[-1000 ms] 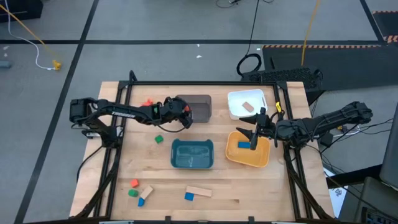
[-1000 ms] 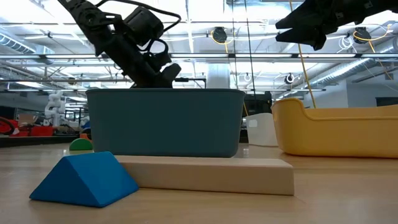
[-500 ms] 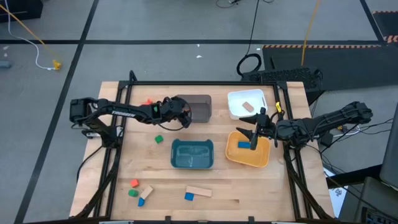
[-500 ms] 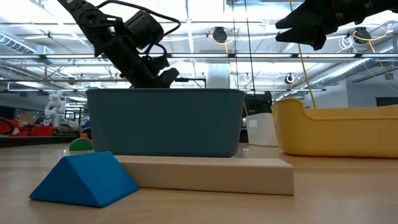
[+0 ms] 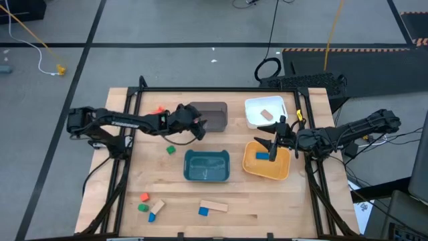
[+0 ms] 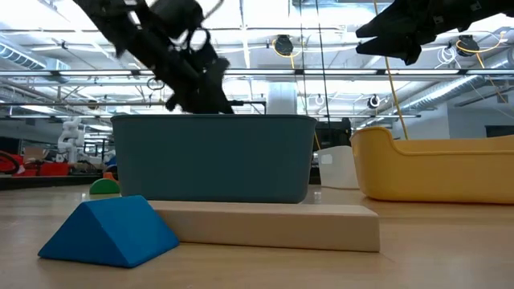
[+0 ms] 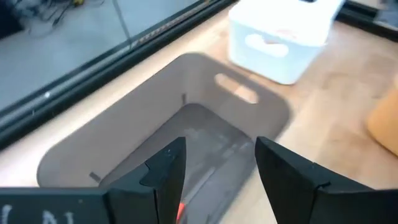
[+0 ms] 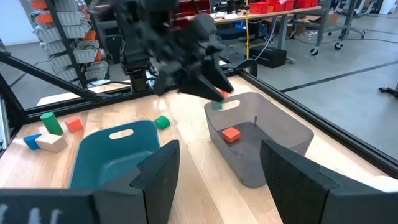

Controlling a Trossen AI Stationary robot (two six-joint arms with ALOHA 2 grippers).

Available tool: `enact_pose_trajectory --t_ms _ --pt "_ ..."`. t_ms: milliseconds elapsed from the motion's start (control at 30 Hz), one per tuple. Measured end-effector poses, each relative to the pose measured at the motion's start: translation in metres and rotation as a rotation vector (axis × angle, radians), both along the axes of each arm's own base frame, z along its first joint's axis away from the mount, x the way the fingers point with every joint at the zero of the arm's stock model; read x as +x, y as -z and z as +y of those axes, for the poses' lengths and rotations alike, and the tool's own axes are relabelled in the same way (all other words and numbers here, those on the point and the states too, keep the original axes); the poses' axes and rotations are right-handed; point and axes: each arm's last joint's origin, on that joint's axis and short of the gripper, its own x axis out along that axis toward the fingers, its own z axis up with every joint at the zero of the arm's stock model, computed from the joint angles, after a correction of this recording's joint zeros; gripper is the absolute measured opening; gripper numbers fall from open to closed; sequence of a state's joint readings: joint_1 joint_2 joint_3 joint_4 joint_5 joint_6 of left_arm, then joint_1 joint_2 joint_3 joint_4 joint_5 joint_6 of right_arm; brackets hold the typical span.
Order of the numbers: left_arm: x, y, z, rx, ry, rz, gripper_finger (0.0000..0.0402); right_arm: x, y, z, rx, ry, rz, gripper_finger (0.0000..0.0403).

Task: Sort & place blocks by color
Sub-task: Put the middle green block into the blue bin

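My left gripper (image 7: 219, 149) hangs open over the near-left end of the grey bin (image 5: 212, 115), with nothing between its fingers. A red block (image 8: 231, 134) lies on that bin's floor. My right gripper (image 5: 273, 142) waits open above the yellow tray (image 5: 277, 171), which holds a blue block (image 5: 262, 156). A light wood block (image 5: 267, 114) lies in the white bin (image 5: 256, 107). Loose on the table are a green block (image 5: 170, 150), a red one (image 5: 158, 110), a cluster at the near left (image 5: 148, 206), and a blue wedge (image 6: 108, 233) beside a wood bar (image 6: 273, 225).
A teal bin (image 5: 206, 165) stands mid-table between the grey bin and the near blocks. A dark frame rail (image 5: 214, 88) runs along the table's far edge and down both sides. Bare wood lies left of the teal bin.
My left gripper has risen above the grey bin's rim and drawn back a little toward the table's left edge. The right arm has kept still.
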State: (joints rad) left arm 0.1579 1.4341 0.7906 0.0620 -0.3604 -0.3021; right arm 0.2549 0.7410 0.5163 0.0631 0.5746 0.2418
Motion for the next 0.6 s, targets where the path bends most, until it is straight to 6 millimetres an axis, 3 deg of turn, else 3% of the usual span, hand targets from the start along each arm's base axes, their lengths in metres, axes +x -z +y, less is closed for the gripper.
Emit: enact_pose_trajectory --t_ms 133,400,600 --pt "-0.016 -0.015 -0.020 0.022 0.033 0.049 0.0196 0.000 0.000 0.000 0.000 0.000 0.000 0.0215" --pt "-0.062 -0.007 -0.061 -0.145 -0.036 0.316 0.0196 0.000 0.000 0.000 0.000 0.000 0.000 0.0215" --pt "-0.087 -0.002 -0.084 -0.167 -0.092 0.446 0.0196 0.000 0.000 0.000 0.000 0.000 -0.001 0.0215"
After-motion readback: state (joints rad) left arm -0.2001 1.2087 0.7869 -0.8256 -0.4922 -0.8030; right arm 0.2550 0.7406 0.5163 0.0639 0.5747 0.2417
